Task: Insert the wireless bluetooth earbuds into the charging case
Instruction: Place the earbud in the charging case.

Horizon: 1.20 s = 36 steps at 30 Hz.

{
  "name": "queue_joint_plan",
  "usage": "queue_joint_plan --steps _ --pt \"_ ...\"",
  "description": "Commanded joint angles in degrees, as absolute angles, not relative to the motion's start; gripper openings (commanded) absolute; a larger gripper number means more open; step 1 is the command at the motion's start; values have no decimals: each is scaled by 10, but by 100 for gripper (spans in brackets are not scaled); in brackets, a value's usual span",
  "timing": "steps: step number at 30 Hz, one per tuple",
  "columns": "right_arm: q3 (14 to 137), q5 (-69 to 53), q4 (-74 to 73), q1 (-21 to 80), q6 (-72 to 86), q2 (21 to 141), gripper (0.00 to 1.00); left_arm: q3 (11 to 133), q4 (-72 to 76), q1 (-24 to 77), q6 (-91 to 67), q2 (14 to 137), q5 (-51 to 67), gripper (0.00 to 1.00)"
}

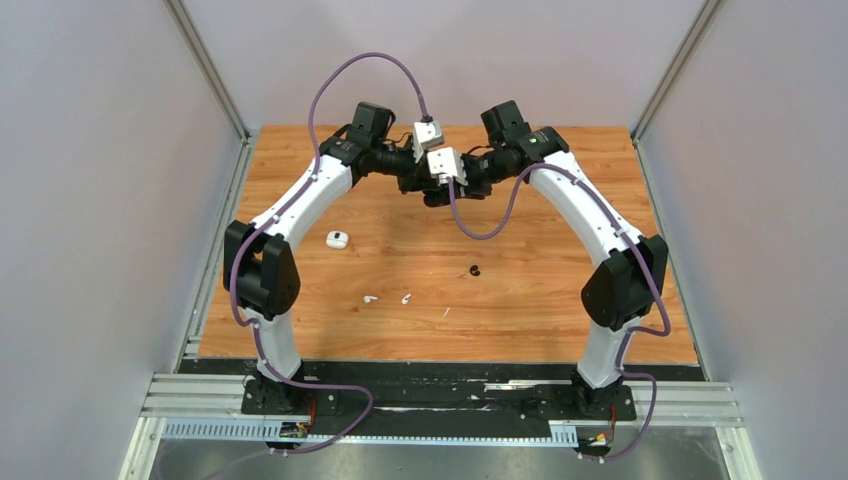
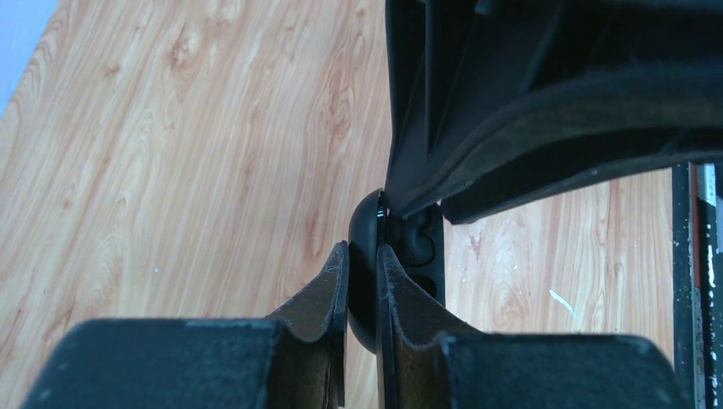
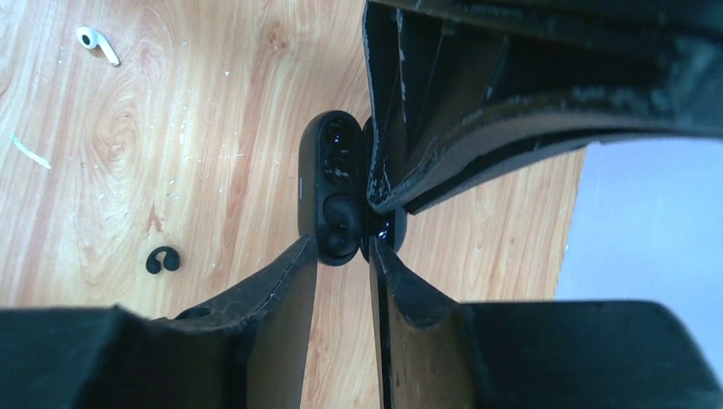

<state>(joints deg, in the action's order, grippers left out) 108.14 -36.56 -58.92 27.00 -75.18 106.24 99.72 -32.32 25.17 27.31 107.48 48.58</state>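
Over the table's back middle my left gripper is shut on one rounded half of an open black charging case. The case's other half shows moulded wells, with a black bud seated in the near one. My right gripper is open, its tips on either side of the case's near end and bare wood showing between the fingers. Two white earbuds lie on the wood nearer the arm bases, apart from both grippers. One white earbud also shows in the right wrist view.
A black ear-hook bud lies loose right of centre. A small white case sits left of centre. A thin white fleck lies near the white earbuds. Grey walls close in the wooden table on three sides.
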Motion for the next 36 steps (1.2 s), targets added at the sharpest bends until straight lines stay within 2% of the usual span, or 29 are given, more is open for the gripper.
queue_joint_plan --steps 1,10,16,22,29,36 --pt "1070 -410 -586 251 -710 1016 33 1027 -299 259 279 1069 510 0" --pt "1061 -479 -543 213 -597 994 36 1023 -298 259 292 1063 501 0" --pt "1062 -537 -461 183 -441 1013 37 1005 -286 259 311 1050 496 0" --pt "1070 -577 -394 182 -317 1047 43 998 -280 259 330 1039 496 0" --pt "1070 -587 -374 185 -280 1077 52 988 -280 259 351 1028 498 0" --pt "1051 -580 -374 186 -288 1079 55 987 -268 259 343 1025 499 0"
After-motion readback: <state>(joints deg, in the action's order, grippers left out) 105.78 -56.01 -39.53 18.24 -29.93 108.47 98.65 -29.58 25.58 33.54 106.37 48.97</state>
